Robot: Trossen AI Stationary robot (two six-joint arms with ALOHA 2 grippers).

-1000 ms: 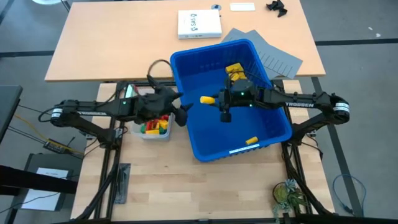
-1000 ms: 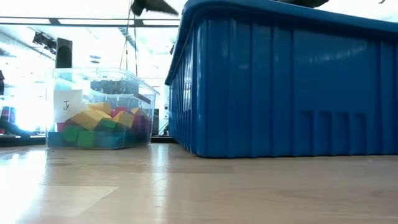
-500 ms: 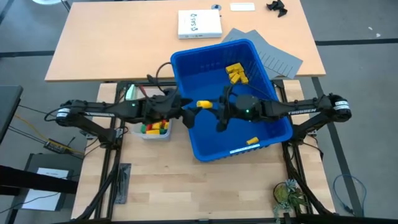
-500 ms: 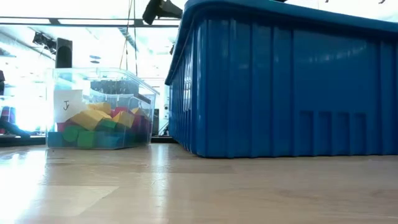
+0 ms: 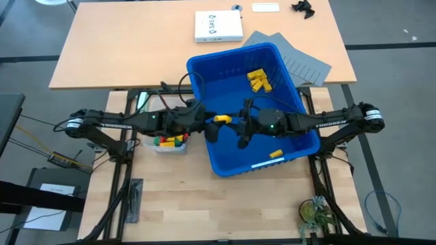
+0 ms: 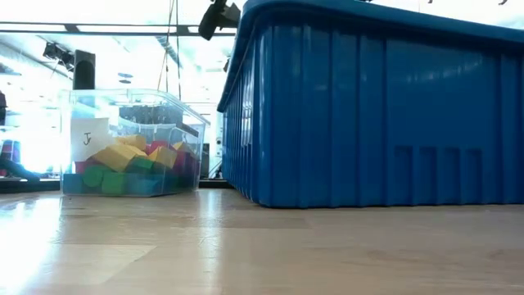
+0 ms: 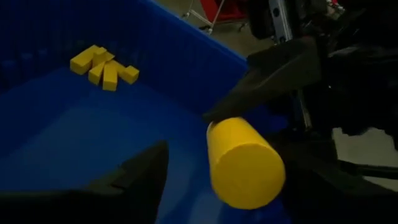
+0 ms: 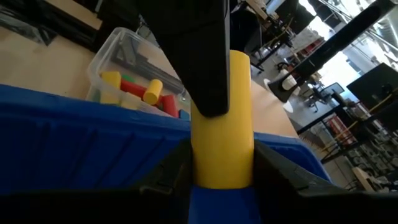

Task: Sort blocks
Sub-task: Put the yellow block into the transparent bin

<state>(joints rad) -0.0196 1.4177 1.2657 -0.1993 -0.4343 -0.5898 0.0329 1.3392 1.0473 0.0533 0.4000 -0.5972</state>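
1. The right tool (image 5: pixel 231 122) pinches a yellow cylinder block (image 5: pixel 222 119) between its fingers; the right wrist view shows the block (image 8: pixel 222 118) clamped lengthwise, one dark finger (image 8: pixel 205 56) lying across it.
2. The left tool (image 5: pixel 206 126) reaches over the near-left wall of the blue bin (image 5: pixel 225 167), its fingers spread and set on either side of the same cylinder. In the left wrist view one finger (image 7: pixel 134 177) stands apart from the cylinder's round end (image 7: pixel 245 165); whether the other finger touches it cannot be told.
3. The cylinder hangs above the bin's floor, just inside the left wall, between the two tools.
4. A cluster of yellow blocks (image 5: pixel 258 79) lies on the bin floor toward the far side, and a single yellow block (image 5: pixel 275 154) lies near the front wall.
5. Just left of the bin, a clear tub (image 5: pixel 168 141) holds red, yellow and green blocks (image 6: pixel 131 164).
6. Bin and tub both stand on the wooden bench (image 5: pixel 177 204).
7. On the farther bench lie a white box (image 5: pixel 218 26) and grey sheets (image 5: pixel 303 62).
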